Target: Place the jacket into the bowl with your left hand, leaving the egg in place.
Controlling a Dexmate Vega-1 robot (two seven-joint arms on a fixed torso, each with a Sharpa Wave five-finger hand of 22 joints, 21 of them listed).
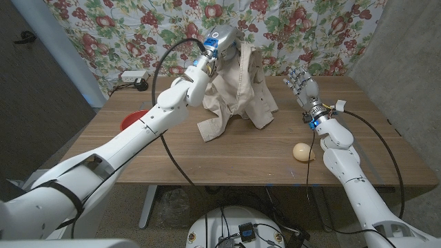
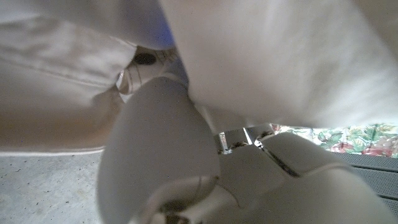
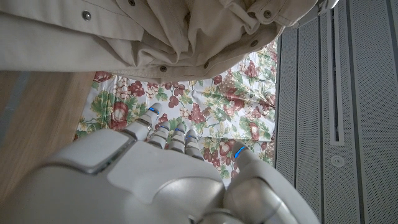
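A beige jacket (image 1: 238,89) hangs from my left hand (image 1: 220,43), which grips it by the top high above the table's far middle; its hem still drapes on the wood. The cloth (image 2: 261,56) fills the left wrist view around that hand (image 2: 180,155). The red bowl (image 1: 133,121) sits at the table's left edge, partly hidden behind my left arm. A pale egg (image 1: 301,150) lies on the table near the front right. My right hand (image 1: 301,85) stands upright and open to the right of the jacket, holding nothing; the jacket (image 3: 186,37) shows beyond its fingers (image 3: 177,140).
A floral curtain (image 1: 289,27) hangs behind the wooden table (image 1: 227,162). A white power strip (image 1: 132,77) with a cable lies at the far left corner. A grey panel wall (image 3: 342,93) stands to the right.
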